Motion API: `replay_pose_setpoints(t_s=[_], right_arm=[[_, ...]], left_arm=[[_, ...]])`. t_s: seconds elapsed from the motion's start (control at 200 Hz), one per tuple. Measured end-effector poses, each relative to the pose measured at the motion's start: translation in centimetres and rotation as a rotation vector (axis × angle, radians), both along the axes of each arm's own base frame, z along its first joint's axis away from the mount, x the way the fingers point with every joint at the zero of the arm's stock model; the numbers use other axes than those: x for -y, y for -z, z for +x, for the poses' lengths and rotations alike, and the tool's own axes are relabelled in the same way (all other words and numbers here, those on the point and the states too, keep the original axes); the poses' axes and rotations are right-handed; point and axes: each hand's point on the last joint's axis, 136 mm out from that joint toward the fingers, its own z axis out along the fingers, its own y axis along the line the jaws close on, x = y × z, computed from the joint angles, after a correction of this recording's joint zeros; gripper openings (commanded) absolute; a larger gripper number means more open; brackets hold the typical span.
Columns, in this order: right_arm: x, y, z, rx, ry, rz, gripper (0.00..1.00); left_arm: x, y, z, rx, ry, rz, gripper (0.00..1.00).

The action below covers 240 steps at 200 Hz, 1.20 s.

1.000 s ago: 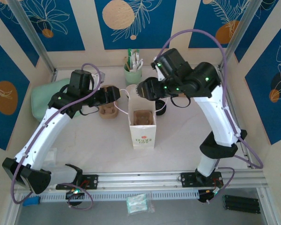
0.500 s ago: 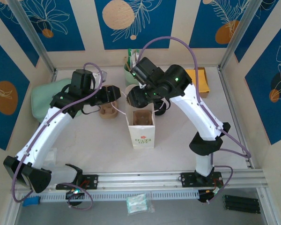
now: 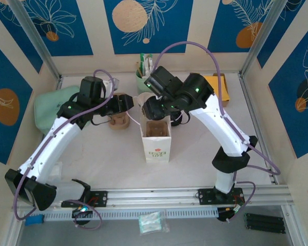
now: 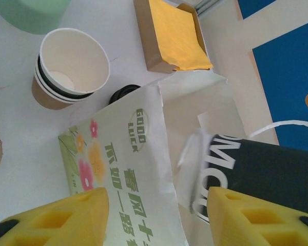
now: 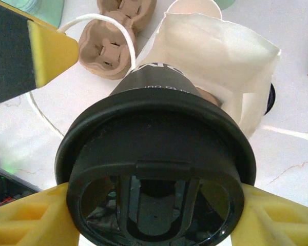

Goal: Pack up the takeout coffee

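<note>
1. The right gripper [image 5: 154, 218] pinches the cup [image 5: 154, 154] by its black lid, one jaw on each side.
2. The cup hangs tilted at the open mouth of the bag [image 3: 156, 146], its dark, lettered body pointing into the opening. I cannot tell whether its base is inside the bag.
3. From above, the right gripper [image 3: 150, 105] sits over the bag's far edge. The bag stands upright mid-table with a brown insert [image 3: 155, 128] inside.
4. The left gripper [image 4: 154, 218] has its jaws spread, with nothing clamped between them. The bag's printed side wall [image 4: 123, 174] lies beyond the gap, and the cup [image 4: 262, 174] is to its right.
5. The bag's white handle [image 5: 100, 23] loops past the left gripper's fingertip. I cannot tell whether they touch.
6. Beyond the bag, a stack of nested cups [image 4: 72, 66] stands upright with a loose lid [image 4: 124, 94] just beside it. A box of yellow napkins [image 4: 174, 33] is near them.
7. A pulp tray [image 3: 119, 120] lies on the table left of the bag, under the left gripper [image 3: 127, 102].
</note>
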Motion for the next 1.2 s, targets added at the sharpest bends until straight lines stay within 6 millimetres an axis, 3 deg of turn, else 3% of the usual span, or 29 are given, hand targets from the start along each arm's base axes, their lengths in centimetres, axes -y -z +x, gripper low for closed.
replay_pose_setpoints(t_s=[0.175,0.45,0.735,1.03,1.2], right_arm=[[0.8,0.9,-0.2,-0.015,0.016,-0.036,0.64],[0.9,2.7,-0.4,-0.055,0.021,-0.086,0.64],[-0.2,3.3,-1.3,-0.082,-0.008,-0.081,0.64],[-2.3,5.6,-0.6,-0.119,-0.01,-0.127,0.64],[-2.9,5.9,-1.0,-0.124,-0.02,-0.132,0.64]], left_arm=[[0.7,0.8,0.2,-0.021,0.02,0.002,0.49],[1.5,1.5,0.3,-0.043,0.035,0.005,0.09],[1.2,0.0,-2.1,-0.016,0.01,-0.049,0.06],[1.8,0.8,-5.7,-0.032,-0.034,-0.086,0.05],[2.3,1.3,-6.5,-0.035,-0.06,-0.095,0.05]])
